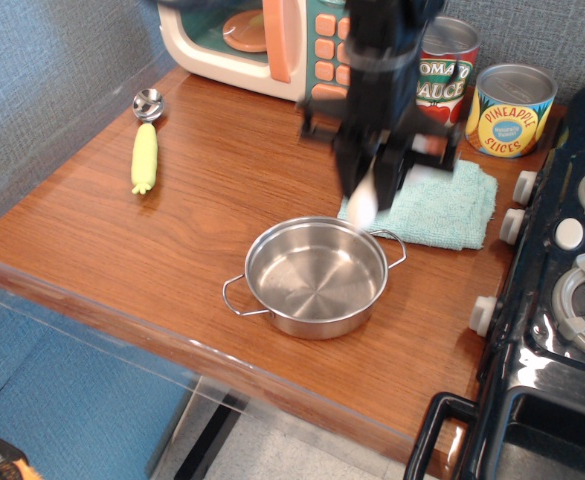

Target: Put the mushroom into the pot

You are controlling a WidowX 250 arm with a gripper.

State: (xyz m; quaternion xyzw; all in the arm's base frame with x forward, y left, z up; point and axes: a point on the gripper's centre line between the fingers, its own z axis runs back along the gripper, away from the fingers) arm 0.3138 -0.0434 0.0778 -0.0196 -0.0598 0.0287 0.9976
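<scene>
The cream-white mushroom (pixel 364 200) hangs in my black gripper (pixel 370 185), which is shut on it, stem end pointing down. It is held in the air just above the far rim of the shiny steel pot (pixel 315 277), over the near left corner of the teal cloth (pixel 440 205). The pot stands empty near the front of the wooden counter, its wire handles at left and right. The arm is motion-blurred and hides part of the mushroom.
A toy microwave (pixel 262 40) stands at the back. A tomato sauce can (pixel 444 78) and a pineapple slices can (pixel 512 110) stand at back right. A yellow-green corn-shaped scoop (pixel 145 150) lies at left. A dark toy stove (pixel 562 290) borders the right.
</scene>
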